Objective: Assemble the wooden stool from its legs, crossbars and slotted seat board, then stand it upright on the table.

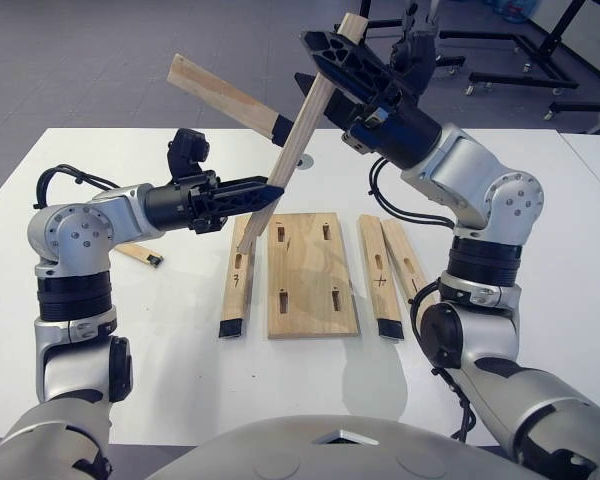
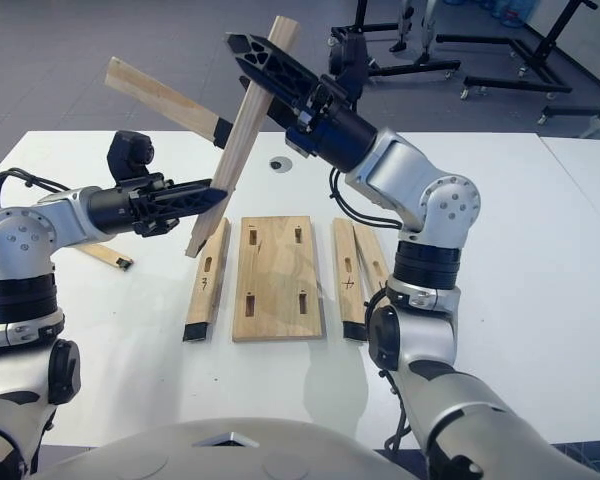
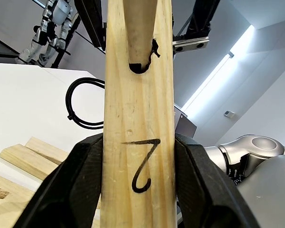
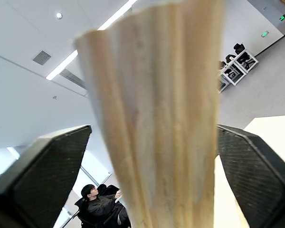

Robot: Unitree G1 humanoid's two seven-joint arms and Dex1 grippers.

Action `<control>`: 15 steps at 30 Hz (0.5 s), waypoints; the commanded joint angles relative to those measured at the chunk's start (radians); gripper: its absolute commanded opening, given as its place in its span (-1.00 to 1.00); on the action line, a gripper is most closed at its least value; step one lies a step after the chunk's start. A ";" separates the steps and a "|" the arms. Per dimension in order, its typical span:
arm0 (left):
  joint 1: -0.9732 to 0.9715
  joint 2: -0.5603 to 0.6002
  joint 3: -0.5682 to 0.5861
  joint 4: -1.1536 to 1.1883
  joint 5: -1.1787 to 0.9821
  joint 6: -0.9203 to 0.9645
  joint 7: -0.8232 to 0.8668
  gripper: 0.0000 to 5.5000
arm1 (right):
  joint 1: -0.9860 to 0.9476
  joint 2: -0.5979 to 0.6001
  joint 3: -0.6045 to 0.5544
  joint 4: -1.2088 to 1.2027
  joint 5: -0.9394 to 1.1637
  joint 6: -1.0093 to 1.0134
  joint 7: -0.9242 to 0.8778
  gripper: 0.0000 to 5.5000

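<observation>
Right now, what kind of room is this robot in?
Probably a robotics lab or workshop: black wheeled frames stand on the grey floor behind the white table, and another humanoid robot stands in the room.

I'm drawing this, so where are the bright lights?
Right wrist view: a long ceiling light glows behind the held wood piece. Left wrist view: a bright strip light shines beside the numbered wood piece. Left eye view: the white table is evenly lit.
</observation>
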 commanded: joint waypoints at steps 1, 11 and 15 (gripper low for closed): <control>0.002 0.014 -0.008 -0.014 -0.011 -0.018 0.007 -0.26 | 0.023 -0.010 0.023 -0.020 0.018 -0.008 -0.015 0.40; -0.009 0.026 -0.023 0.000 0.003 -0.035 -0.005 -0.26 | 0.058 -0.019 0.047 -0.059 0.045 -0.033 -0.029 -0.17; -0.006 0.021 -0.022 0.004 0.005 -0.039 0.000 -0.26 | 0.062 -0.029 0.050 -0.066 0.054 -0.043 -0.025 -0.18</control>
